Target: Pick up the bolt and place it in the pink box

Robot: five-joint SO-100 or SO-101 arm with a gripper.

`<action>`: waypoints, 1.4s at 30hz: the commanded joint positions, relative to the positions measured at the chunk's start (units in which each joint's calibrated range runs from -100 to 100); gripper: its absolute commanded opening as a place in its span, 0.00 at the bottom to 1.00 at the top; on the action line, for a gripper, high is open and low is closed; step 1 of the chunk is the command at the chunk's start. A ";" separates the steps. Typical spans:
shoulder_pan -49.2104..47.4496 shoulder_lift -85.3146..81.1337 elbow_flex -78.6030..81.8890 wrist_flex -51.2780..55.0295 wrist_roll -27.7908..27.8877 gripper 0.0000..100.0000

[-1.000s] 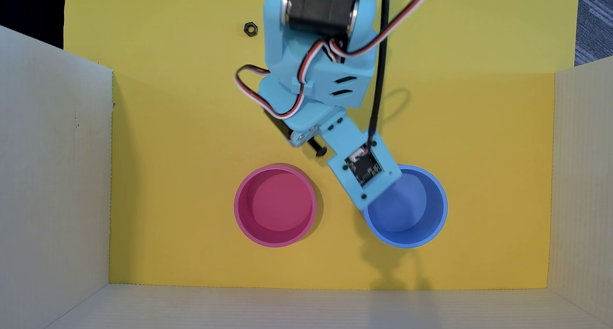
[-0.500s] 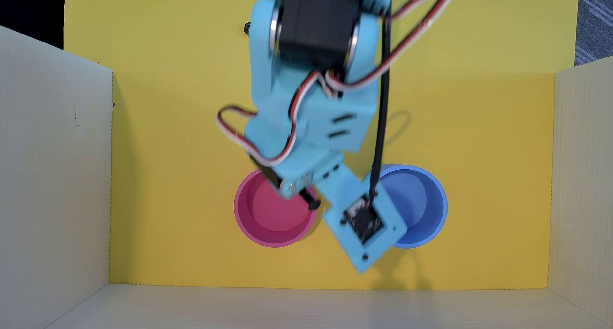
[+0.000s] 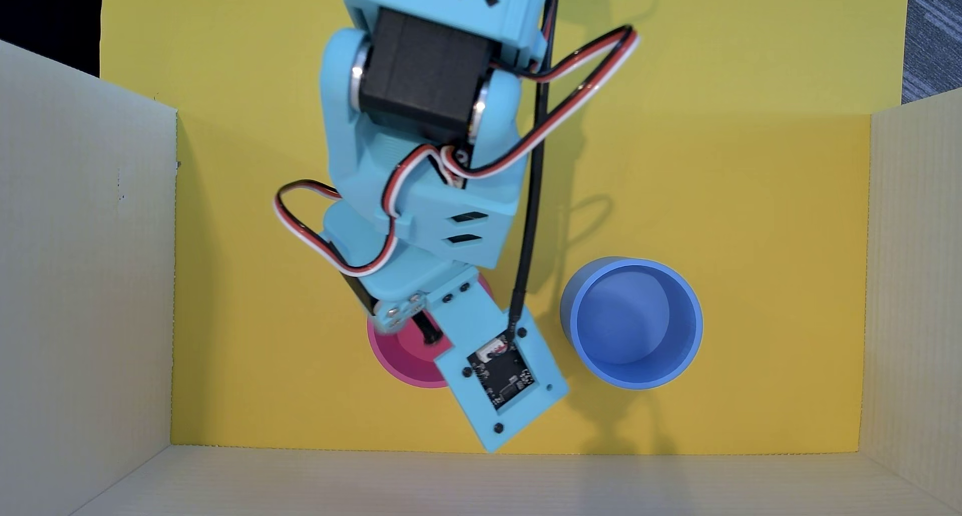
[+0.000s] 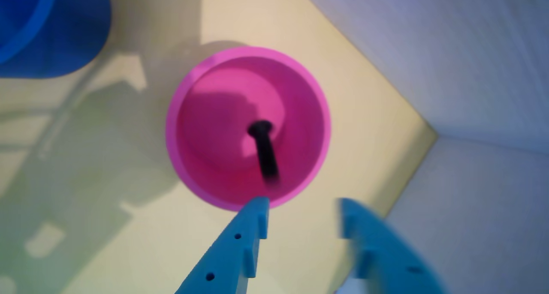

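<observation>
In the wrist view the pink box (image 4: pixel 300 114) sits right below my gripper (image 4: pixel 302 210). The gripper is open, its two blue fingertips (image 4: pixel 257 217) apart with nothing between them. The black bolt (image 4: pixel 263 150) shows blurred inside the pink box's outline, free of both fingers; whether it rests on the bottom I cannot tell. In the overhead view the arm covers most of the pink box (image 3: pixel 403 362). The bolt (image 3: pixel 428 334) shows there as a dark stub over the box, beside the wrist camera mount (image 3: pixel 494 370).
A blue round container (image 3: pixel 632 323) stands to the right of the pink box in the overhead view. Grey cardboard walls (image 3: pixel 83 287) close in the yellow floor on the left, right and near sides. A black cable (image 3: pixel 531 209) runs along the arm.
The arm swung to my right and forward, from between the two containers to over the pink box. The jaws opened and the bolt left them.
</observation>
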 commanded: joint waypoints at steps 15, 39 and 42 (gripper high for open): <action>-2.75 -3.99 13.23 0.19 4.37 0.01; -11.29 -96.83 87.58 -19.29 13.44 0.01; -12.54 -104.41 93.19 -16.97 13.49 0.01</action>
